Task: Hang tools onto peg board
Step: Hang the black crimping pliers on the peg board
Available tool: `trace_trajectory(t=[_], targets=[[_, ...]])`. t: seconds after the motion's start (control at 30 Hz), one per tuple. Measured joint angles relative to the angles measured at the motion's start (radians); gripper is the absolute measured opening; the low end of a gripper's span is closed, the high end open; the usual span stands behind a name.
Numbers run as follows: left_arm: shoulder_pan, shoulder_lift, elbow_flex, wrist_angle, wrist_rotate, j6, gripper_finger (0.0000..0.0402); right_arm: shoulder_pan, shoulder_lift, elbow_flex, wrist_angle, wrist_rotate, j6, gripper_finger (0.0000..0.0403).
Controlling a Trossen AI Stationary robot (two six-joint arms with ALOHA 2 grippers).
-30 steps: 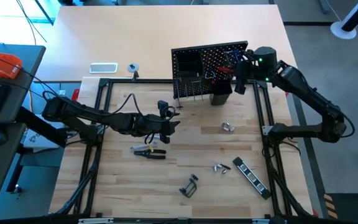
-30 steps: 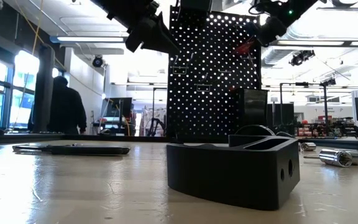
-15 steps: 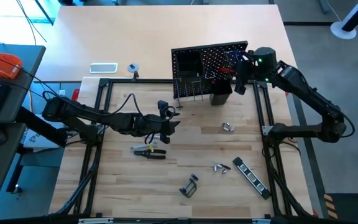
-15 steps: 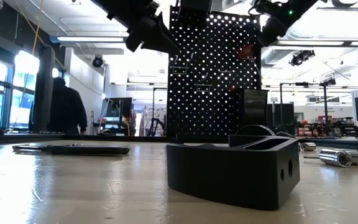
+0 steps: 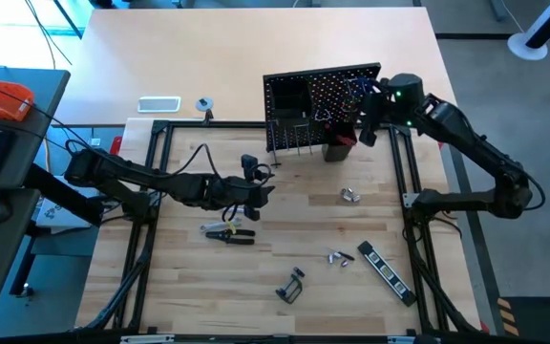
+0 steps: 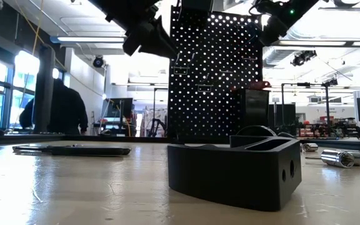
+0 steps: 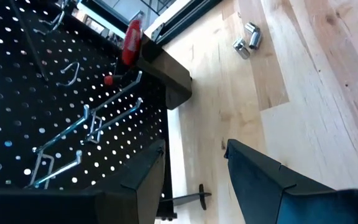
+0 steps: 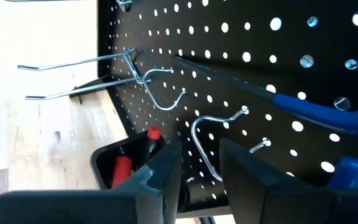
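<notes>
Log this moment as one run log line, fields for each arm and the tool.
right gripper: at peg board, fingers open, empty | red-handled screwdriver: in black bin | left gripper: above table, open, empty

We saw the peg board (image 5: 321, 113) standing upright toward the back of the bench (image 5: 294, 225), a small bin (image 5: 340, 149) on its front holding screwdrivers (image 8: 135, 155). The right pincer (image 5: 364, 134) hung just beside that bin. The left pincer (image 5: 256, 196) hovered left of the board, with pliers (image 5: 227, 232) lying on the bench nearer the front, and a clamp (image 5: 291, 286) and striped bar (image 5: 386, 271) farther forward.
</notes>
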Motion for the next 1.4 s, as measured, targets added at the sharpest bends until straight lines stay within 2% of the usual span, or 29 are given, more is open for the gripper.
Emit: trace_trajectory(t=[0.37,0.6,0.87,1.17,1.27,1.4], targets=[[-0.001,0.0,0.0,-0.013,-0.002,-0.015,0.0166,0.013,-0.007,0.0,-0.039,0.004,0.019,0.0103],[0.0,0.0,0.0,-0.041,-0.014,-0.015,0.0166,0.064,-0.058,0.0,-0.071,-0.005,0.038,0.0103],[0.005,0.0,0.0,-0.056,-0.004,-0.026,0.0166,0.149,-0.078,0.0,-0.226,-0.105,0.146,0.0103],[0.035,0.0,-0.018,-0.147,0.133,-0.13,0.0166,0.356,-0.071,0.0,-0.262,-0.108,0.316,0.0103],[0.036,0.0,-0.07,-0.178,0.199,-0.193,0.0166,0.456,-0.069,-0.01,-0.243,-0.105,0.384,0.0103],[0.035,0.0,-0.169,-0.175,0.321,-0.296,0.0166,0.588,-0.068,-0.116,-0.165,-0.105,0.462,0.0103]])
